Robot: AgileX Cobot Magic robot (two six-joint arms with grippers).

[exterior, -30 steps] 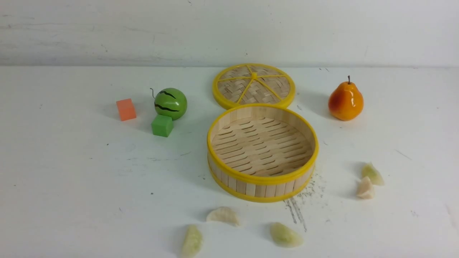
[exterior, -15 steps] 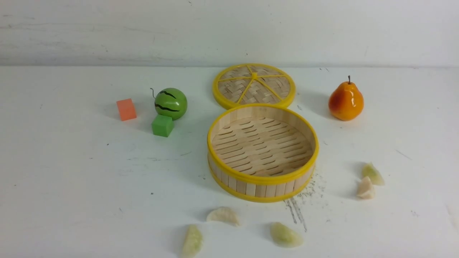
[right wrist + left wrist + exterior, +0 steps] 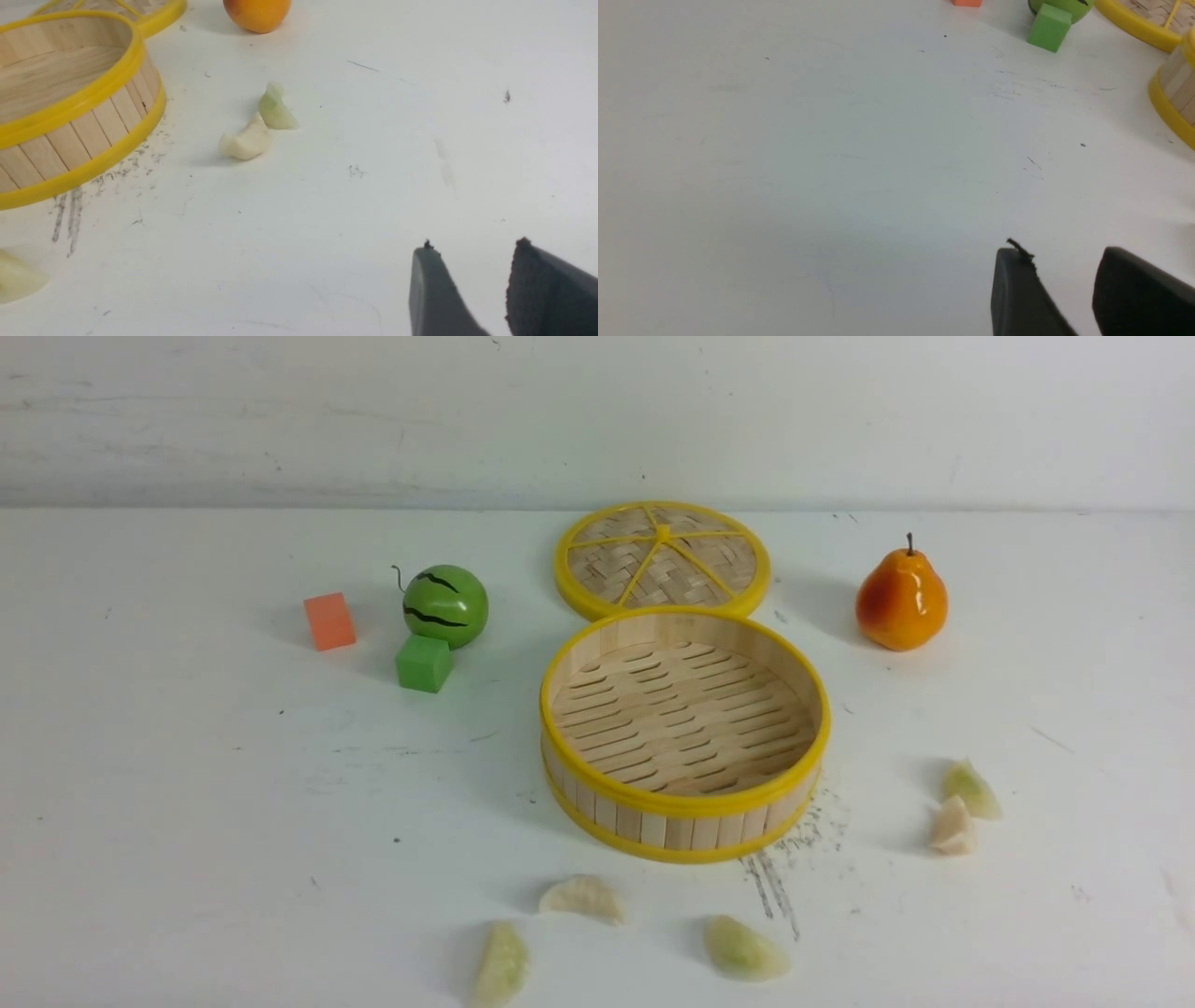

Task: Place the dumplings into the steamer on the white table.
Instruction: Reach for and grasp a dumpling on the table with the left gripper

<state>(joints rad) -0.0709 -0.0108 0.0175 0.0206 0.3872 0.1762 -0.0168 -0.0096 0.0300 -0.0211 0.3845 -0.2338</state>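
The steamer (image 3: 686, 803) stands with nothing in it mid-table on the white table (image 3: 187, 821). Three dumplings lie in front of it: one (image 3: 582, 898) nearest, one (image 3: 501, 963) to its left, one (image 3: 744, 949) to its right. Two more dumplings (image 3: 971, 789) (image 3: 951, 826) touch each other at the steamer's right, and the right wrist view shows them as a pair (image 3: 246, 140) (image 3: 275, 109). No arm shows in the front view. My left gripper (image 3: 1062, 254) hovers open over bare table. My right gripper (image 3: 474, 247) is open too, apart from the dumpling pair.
The woven lid (image 3: 662, 560) lies flat behind the steamer. A toy watermelon (image 3: 445, 606), a green cube (image 3: 423, 663) and an orange cube (image 3: 329, 621) sit at the back left. An orange pear (image 3: 901, 600) stands at the back right. Dark scuffs (image 3: 775, 887) mark the table.
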